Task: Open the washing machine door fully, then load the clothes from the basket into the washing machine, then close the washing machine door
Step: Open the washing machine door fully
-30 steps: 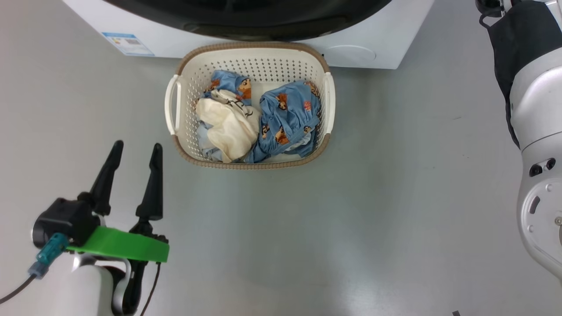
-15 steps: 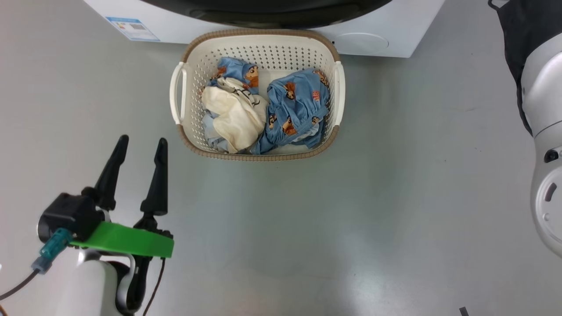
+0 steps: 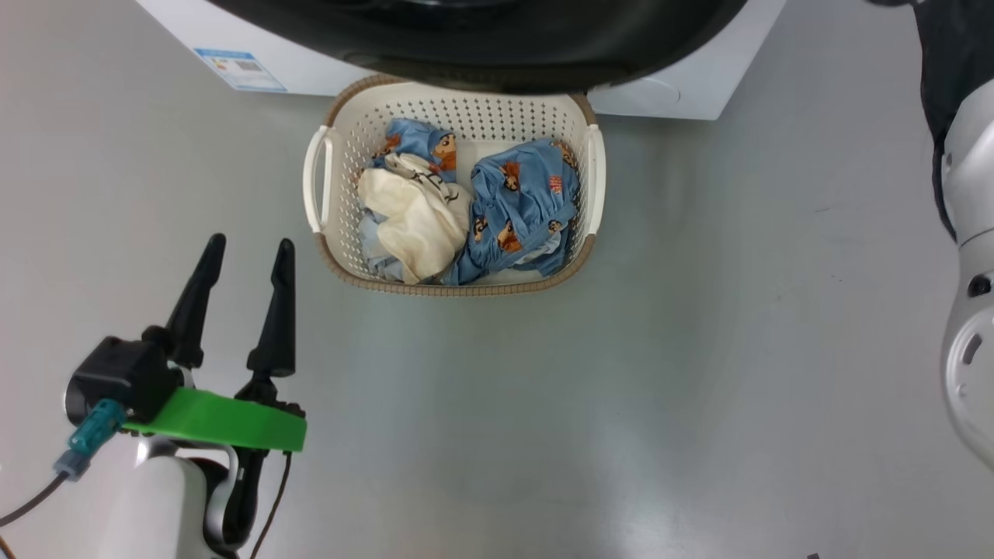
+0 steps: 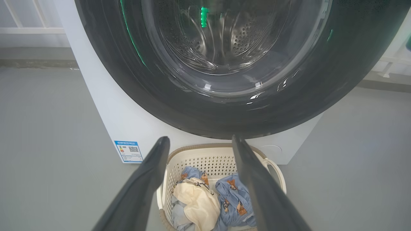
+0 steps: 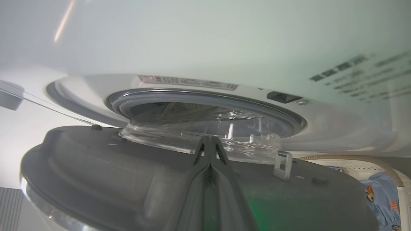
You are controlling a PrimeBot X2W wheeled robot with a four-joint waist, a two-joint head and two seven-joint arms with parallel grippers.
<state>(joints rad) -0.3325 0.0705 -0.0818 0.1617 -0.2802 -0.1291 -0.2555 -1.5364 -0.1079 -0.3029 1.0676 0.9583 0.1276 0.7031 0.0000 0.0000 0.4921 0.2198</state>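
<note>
Grey floor (image 3: pixel 699 349) carries the basket (image 3: pixel 458 289), all the clothes (image 3: pixel 512 202) inside it, the washer (image 3: pixel 683 89) just behind. Above the basket the door (image 3: pixel 481 54) stands part open, the right gripper (image 5: pixel 209 141) pinched shut, empty, against its inner face; the left gripper (image 3: pixel 250 243) is spread wide beside the basket, so loading and closing remain

Door swinging out over the basket

The washing machine door (image 3: pixel 481 46) is swinging outward. Its glossy black rim is spreading down from the top edge of the head view and is now covering the far rim of the basket (image 3: pixel 458 289), which was showing whole before. The right forearm (image 3: pixel 967 233) is sliding toward the right edge. The head camera is shifting slightly too.
</note>
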